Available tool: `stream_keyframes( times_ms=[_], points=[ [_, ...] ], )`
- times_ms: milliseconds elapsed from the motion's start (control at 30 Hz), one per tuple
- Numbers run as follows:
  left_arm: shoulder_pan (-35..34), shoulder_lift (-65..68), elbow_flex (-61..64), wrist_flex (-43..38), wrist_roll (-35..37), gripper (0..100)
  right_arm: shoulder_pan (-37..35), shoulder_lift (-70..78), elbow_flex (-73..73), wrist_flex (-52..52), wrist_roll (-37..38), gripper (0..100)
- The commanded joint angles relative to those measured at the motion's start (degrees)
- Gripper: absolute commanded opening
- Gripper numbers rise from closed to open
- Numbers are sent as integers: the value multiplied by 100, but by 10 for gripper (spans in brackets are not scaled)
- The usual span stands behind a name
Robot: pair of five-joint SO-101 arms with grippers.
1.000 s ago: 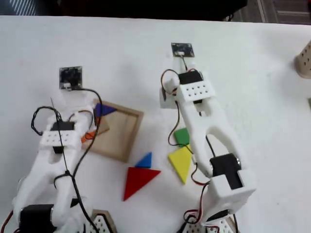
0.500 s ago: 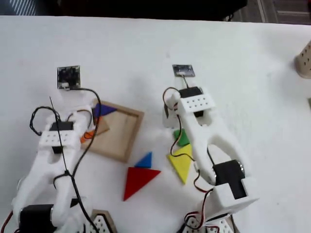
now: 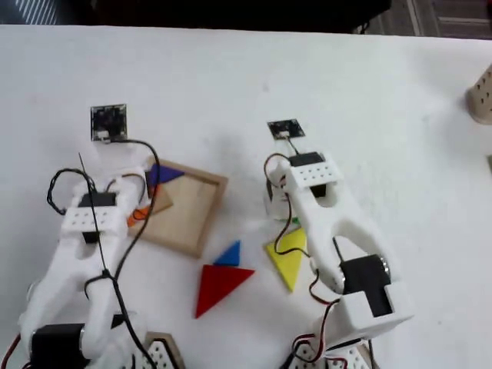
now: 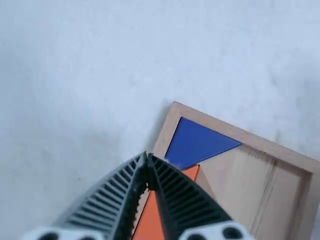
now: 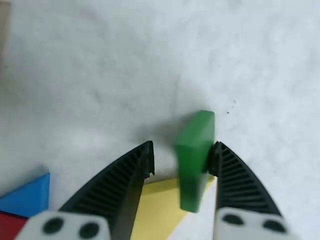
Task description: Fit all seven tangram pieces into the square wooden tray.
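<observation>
Early stage: the tray [image 3: 194,214] apparently holds only a blue triangle [image 3: 163,174], an orange piece [image 3: 140,215] and a tan-brown piece; my right claw [image 5: 183,146] gapes around the green piece [image 5: 195,160] outside, my left claw [image 4: 147,160] shut above it.

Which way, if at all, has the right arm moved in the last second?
Yes: in the high view the right arm has pulled back toward its base, nearer the unmoved yellow triangle.
</observation>
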Motion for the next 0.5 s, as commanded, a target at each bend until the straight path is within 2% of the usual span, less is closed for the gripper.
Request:
stream_keyframes(
  times_ms=[0,167,367,467],
  points=[
    [-57,-189,-18,-132,-53,27,4,-215,0,-180,255,181],
    [31,-189,105,-176,-53,27,-31,163,-141,-277,264,229],
    [-13,-198,79,-176,-53,27,-40,664,-695,101,484,132],
    [22,-198,105,-176,-53,27,-84,857,-826,207,545,127]
  ],
)
